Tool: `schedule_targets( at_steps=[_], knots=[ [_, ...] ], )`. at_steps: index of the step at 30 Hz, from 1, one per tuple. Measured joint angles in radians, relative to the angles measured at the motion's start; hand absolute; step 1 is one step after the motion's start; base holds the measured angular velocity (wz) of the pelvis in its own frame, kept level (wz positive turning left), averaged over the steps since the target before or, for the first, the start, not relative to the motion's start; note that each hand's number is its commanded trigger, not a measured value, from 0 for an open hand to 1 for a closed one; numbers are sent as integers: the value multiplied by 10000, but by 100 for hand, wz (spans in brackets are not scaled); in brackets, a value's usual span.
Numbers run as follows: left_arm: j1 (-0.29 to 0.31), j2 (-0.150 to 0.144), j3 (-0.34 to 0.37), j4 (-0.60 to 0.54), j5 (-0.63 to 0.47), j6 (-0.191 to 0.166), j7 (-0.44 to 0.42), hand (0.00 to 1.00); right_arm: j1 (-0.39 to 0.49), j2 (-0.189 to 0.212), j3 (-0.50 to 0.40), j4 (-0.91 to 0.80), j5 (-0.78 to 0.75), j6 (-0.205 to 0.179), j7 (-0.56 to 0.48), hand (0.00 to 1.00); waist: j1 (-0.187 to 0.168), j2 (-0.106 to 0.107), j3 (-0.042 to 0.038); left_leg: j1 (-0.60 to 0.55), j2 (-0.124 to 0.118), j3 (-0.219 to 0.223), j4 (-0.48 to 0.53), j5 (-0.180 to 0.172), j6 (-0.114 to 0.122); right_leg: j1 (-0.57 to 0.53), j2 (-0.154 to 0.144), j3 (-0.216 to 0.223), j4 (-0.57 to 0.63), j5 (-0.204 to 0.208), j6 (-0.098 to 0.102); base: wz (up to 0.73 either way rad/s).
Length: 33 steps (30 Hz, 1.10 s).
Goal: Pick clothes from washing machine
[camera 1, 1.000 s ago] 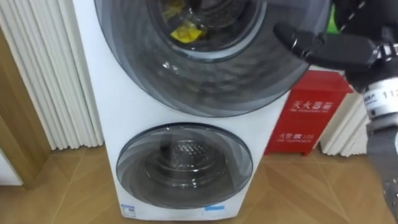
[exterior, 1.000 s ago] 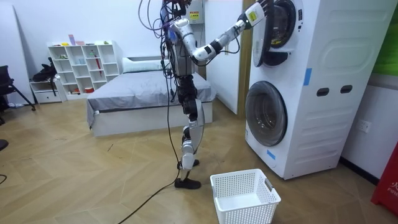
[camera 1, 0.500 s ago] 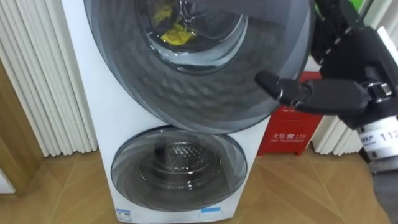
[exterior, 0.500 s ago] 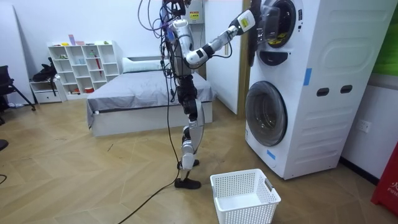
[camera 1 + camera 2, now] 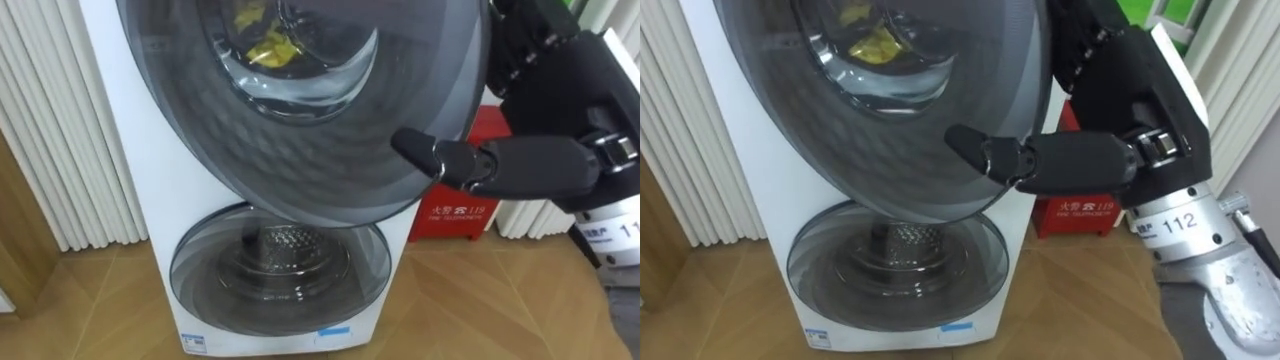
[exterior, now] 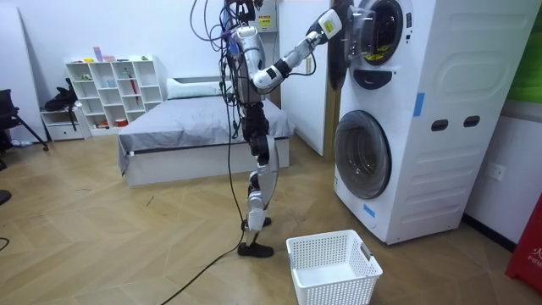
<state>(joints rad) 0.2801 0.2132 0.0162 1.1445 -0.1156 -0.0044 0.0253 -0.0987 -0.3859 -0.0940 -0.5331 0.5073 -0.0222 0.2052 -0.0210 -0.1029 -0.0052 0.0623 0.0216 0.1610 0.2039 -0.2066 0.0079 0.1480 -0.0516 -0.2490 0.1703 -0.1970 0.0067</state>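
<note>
The upper door (image 5: pixel 300 150) has swung further out from the machine (image 6: pixel 423 127) over the last second, drawn by the right hand (image 5: pixel 545 120). That hand sits at the door's right edge and reaches across its glass; whether it grips the rim cannot be told. A yellow cloth (image 5: pixel 265 50) lies in the upper drum, seen through the glass. The robot stands before the machine, 1 white basket (image 6: pixel 332 267) on the floor beside its feet.

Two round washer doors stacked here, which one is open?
The upper door, swung out from the washing machine with the right hand at its rim. The lower door sits flush and shut.
</note>
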Motion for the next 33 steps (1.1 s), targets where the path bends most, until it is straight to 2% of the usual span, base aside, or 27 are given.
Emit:
schedule_targets(
  at_steps=[7,10,14,19,23,25,33],
  knots=[
    [-163,15,14,-66,105,-3,-90,0,-338,1,118,-475,430,11,496,0,101,-13,-5,21,8,35,-17,17,-21,-61,14,25,-4,0,0,-2],
    [-355,27,15,-64,94,-33,-96,0,-473,230,178,-655,439,3,765,0,398,-39,-8,39,8,30,-13,17,-21,-64,13,61,-10,1,-1,0],
    [-369,43,12,-50,96,-52,-131,0,-599,404,338,-768,671,-35,1152,0,548,-53,-1,24,7,-16,-8,17,-20,-30,13,44,-14,1,-1,1],
    [-358,90,-3,-47,89,-104,-139,0,-986,456,958,-769,1122,-77,1592,0,594,-65,43,-17,9,-101,3,16,-22,-27,14,-3,-1,0,-1,2],
    [-365,122,-18,8,92,-102,-139,0,-986,535,1432,-773,1201,-87,2109,0,688,-109,41,-74,5,-108,-14,12,-20,-60,10,-11,4,1,-1,0],
    [-469,122,-56,8,87,-102,-148,0,-985,697,1619,-783,1213,-89,2445,0,856,-104,43,-119,-9,-145,-3,13,-18,-79,3,-17,1,1,-2,5],
    [-611,98,-222,-1,105,-97,-148,0,-986,734,2389,-773,1198,13,2993,0,1414,-10,70,-182,-33,-342,31,16,-20,-52,5,-197,-17,1,-2,9]
  ],
)
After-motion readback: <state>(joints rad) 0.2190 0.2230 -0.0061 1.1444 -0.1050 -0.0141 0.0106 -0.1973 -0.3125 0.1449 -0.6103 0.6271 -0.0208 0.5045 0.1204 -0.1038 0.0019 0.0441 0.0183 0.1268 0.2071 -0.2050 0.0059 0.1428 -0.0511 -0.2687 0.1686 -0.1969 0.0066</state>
